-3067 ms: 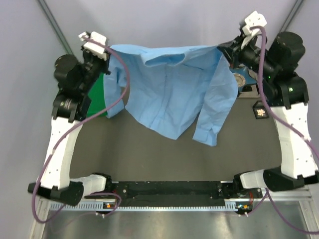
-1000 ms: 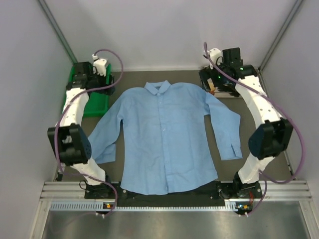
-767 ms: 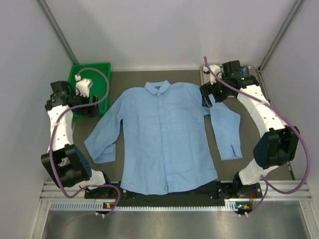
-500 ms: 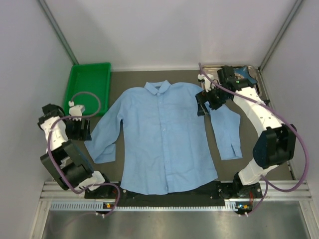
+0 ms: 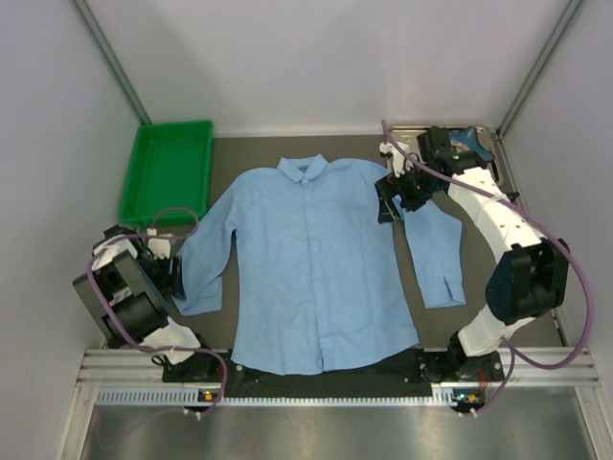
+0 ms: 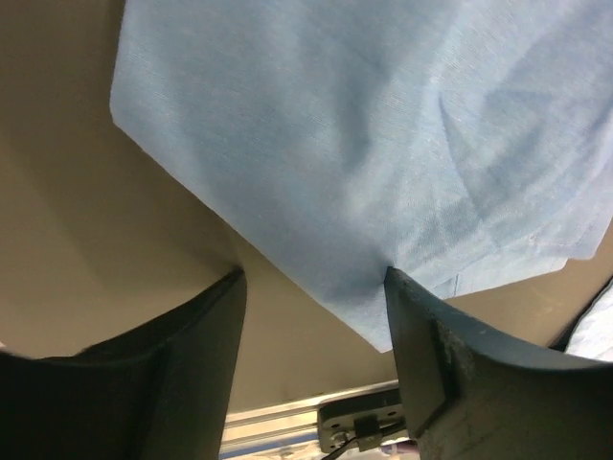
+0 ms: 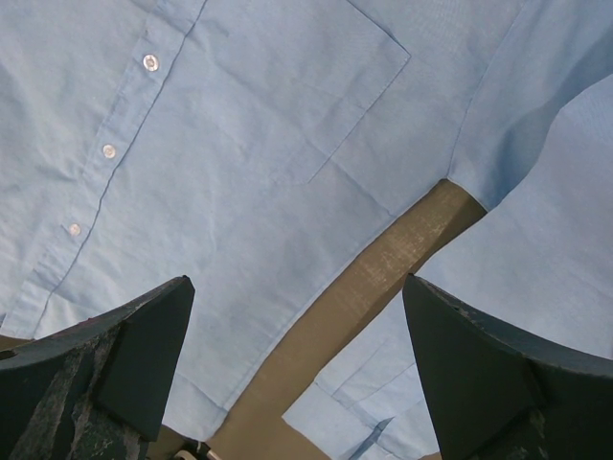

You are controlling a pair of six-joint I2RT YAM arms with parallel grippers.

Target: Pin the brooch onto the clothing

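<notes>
The clothing [image 5: 316, 259], a light blue button-up shirt, lies flat and face up on the table with its collar at the far side. My left gripper [image 5: 170, 273] sits low by the left sleeve's cuff; in the left wrist view it [image 6: 314, 278] is open, the sleeve's [image 6: 335, 144] edge just past its fingertips. My right gripper [image 5: 387, 206] hovers open over the gap between the shirt's body and its right sleeve. In the right wrist view it [image 7: 297, 283] stands above the chest pocket [image 7: 316, 96] and button row [image 7: 108, 150]. The brooch is out of view.
A green tray [image 5: 168, 168] stands at the far left corner. A blue dish [image 5: 476, 137] shows at the far right, partly behind the right arm. Grey walls close in on three sides. The arm bases and a metal rail [image 5: 316, 383] run along the near edge.
The shirt, held up between both grippers earlier, now lies flat. My left arm has drawn back from the green tray to the left cuff. My right arm came in over the right armpit.
</notes>
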